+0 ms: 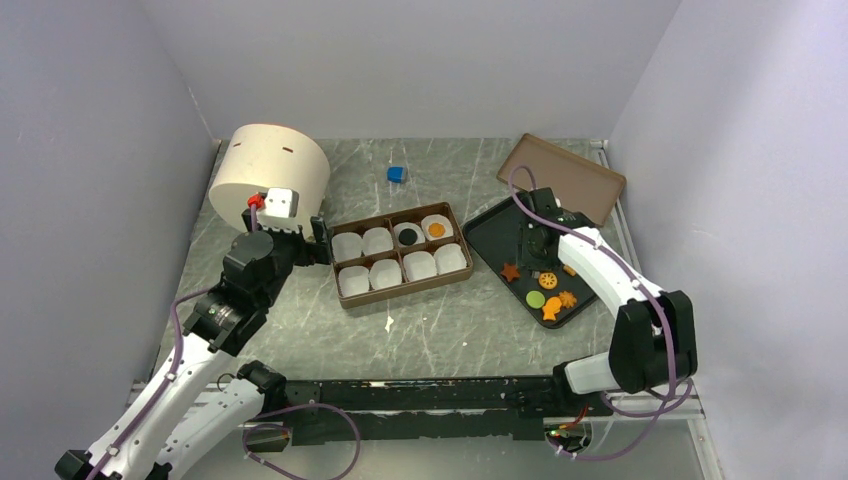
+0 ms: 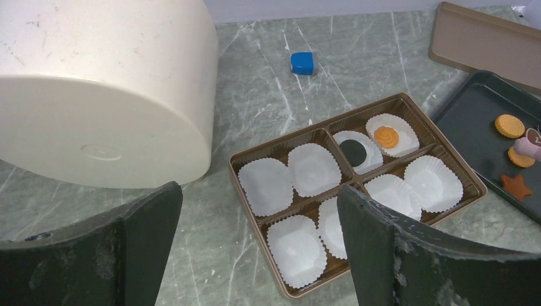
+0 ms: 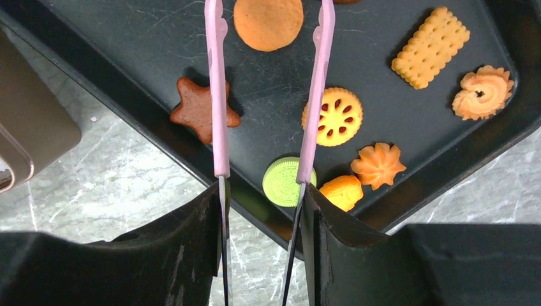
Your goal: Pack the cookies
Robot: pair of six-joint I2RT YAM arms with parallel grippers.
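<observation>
The left tool (image 2: 258,190) is released, its two fingers spread wide with nothing between them. In the top view it sits left of centre, at the left end of the brown box (image 2: 300,134). The box lies mid-frame on the marble worktop (image 1: 430,330) and holds eight white paper cups (image 2: 312,169). In its upper right compartment, a black round cookie (image 2: 352,152) and an orange round cookie (image 2: 386,136) each lie in a cup.

The right tool (image 3: 261,197) is clenched on a pair of pink tongs (image 3: 217,95), whose arms stand apart and run up out of the wrist frame. It hangs over the black tray (image 3: 127,38), right of centre in the top view.

The other cookies lie on the tray:
- a brown star (image 3: 201,109) at the left
- a plain orange round (image 3: 268,22) at the top, between the tong arms
- a yellow round with red dots (image 3: 332,116) mid-frame
- a green round (image 3: 284,182) and an orange lump (image 3: 341,191) low in the frame
- an orange flower (image 3: 377,166)
- a rectangular biscuit (image 3: 430,46) and a swirl (image 3: 483,92) at the upper right

A cream drum (image 2: 102,83) lies on its side at the upper left of the top view. A blue cube (image 2: 302,62) sits at top centre, and a brown lid (image 1: 563,175) rests above the tray.
</observation>
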